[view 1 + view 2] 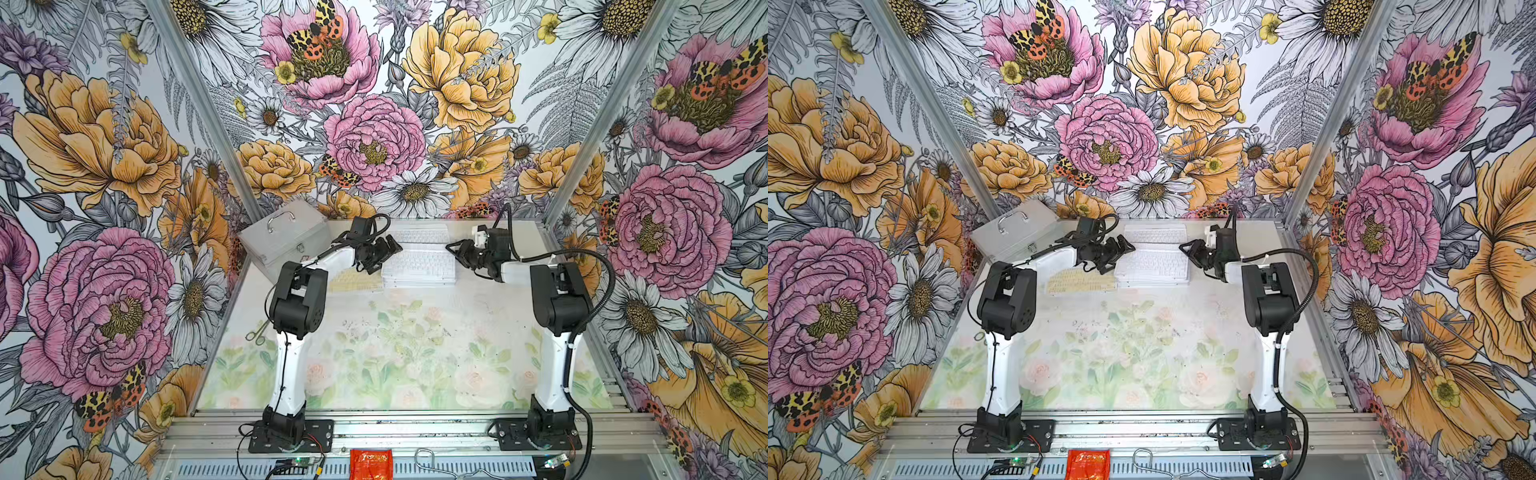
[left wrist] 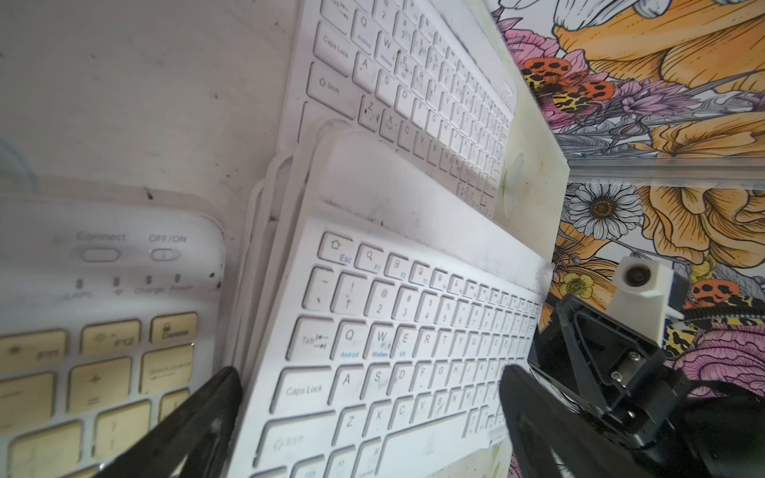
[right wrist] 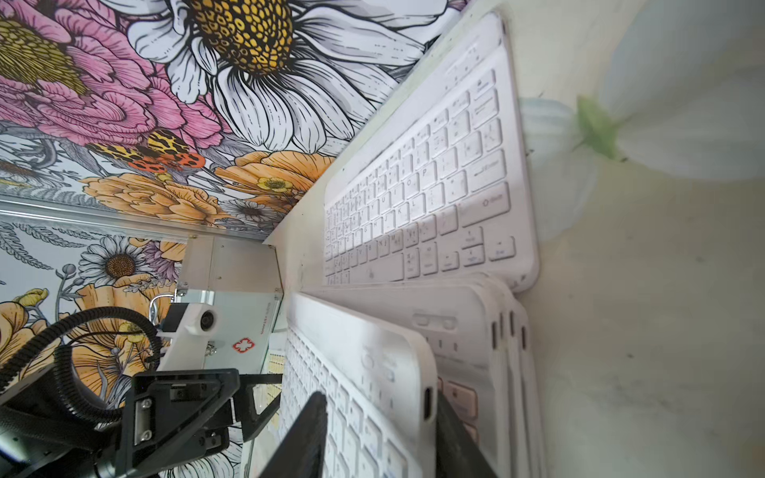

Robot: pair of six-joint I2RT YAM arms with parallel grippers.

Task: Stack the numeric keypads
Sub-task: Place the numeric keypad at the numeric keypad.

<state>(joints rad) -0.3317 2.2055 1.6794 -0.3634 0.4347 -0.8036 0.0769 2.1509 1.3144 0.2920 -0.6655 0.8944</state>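
- Keypads in view: one stack [image 1: 417, 268] plus two loose ones. The right wrist view shows at least four layers in the stack; the exact count is hidden.
- The stack lies on the tabletop [image 1: 415, 353] between the two claws, a short end toward each.
- All are thin, flat, white-framed rectangles with rounded corners. The top keypad [image 2: 414, 351] has white keys; a lower keypad [image 3: 459, 399] shows pink keys beside the right claw.
- The top keypad's long axis runs from claw to claw, with its Esc corner at the left claw's end. It sits skewed, and lower corners poke out past it.
- A lone white keypad [image 1: 422, 236] lies just beyond the stack, farther from both claws, parallel to it.
- A yellow-keyed keypad [image 1: 1081, 280] lies just beside the stack at the left claw's end, on the side away from the right claw, also parallel.
- Left claw [image 2: 370, 374]: spread wide at the stack's short end, gripping nothing.
- Right claw [image 3: 378, 399]: partly apart, the top keypad's short end between its fingers. I cannot tell whether it pinches.
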